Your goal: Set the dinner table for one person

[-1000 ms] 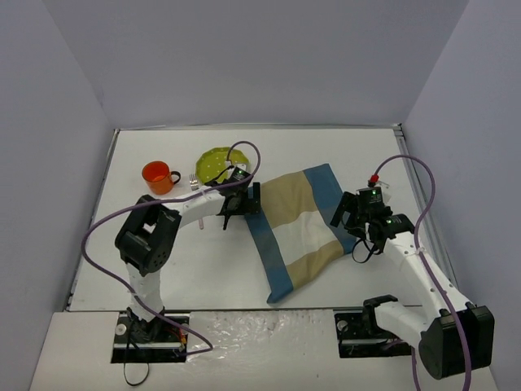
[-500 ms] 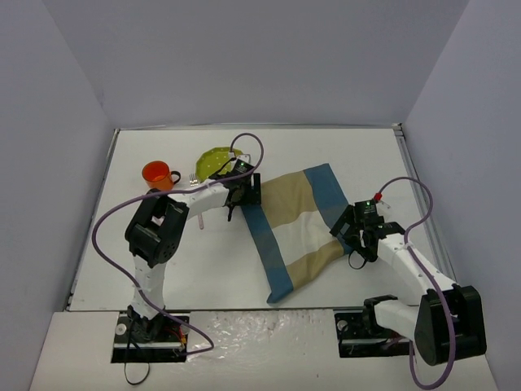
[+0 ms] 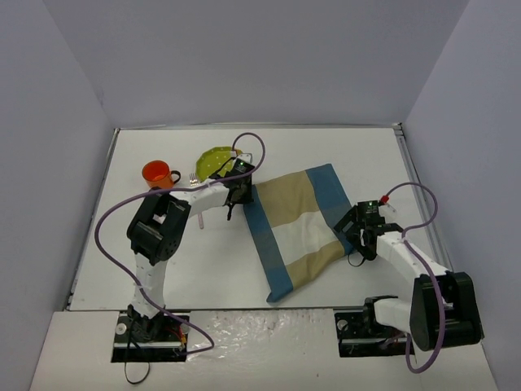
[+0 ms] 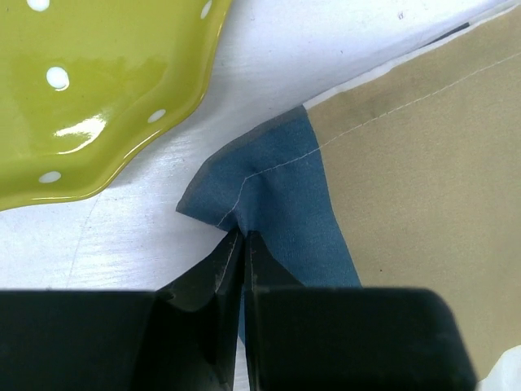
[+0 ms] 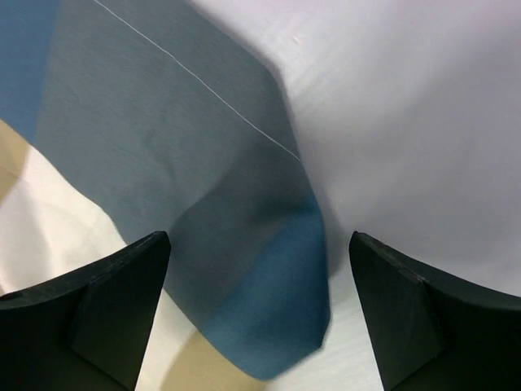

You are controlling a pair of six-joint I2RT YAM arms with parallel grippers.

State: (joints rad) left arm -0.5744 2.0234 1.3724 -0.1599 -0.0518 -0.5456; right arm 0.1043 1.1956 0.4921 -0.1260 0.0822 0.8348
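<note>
Left tool (image 4: 238, 244): jaws pressed together on the blue corner of the placemat (image 3: 297, 228), pinching the hem just beside the green plate (image 4: 98, 90).
Right tool (image 5: 260, 326): spread wide, holding nothing; its fingers straddle the mat's opposite blue corner, which lies flat between them. Whether they touch the cloth is hard to tell from the wrist view.
Step in hand: laying out the placemat; it lies skewed and rumpled, one corner gripped, the other not yet taken.
Next move: judging by this, the right tool should lower and close on its corner, then both arms should pull the cloth taut and square it.
Desk (image 3: 358, 151): the white dinner table carries everything; the mat sits at its centre-right.
Other items: plate, orange cup (image 3: 158, 175) and what looks like a fork (image 3: 194, 179) wait at the far left, off the mat.
</note>
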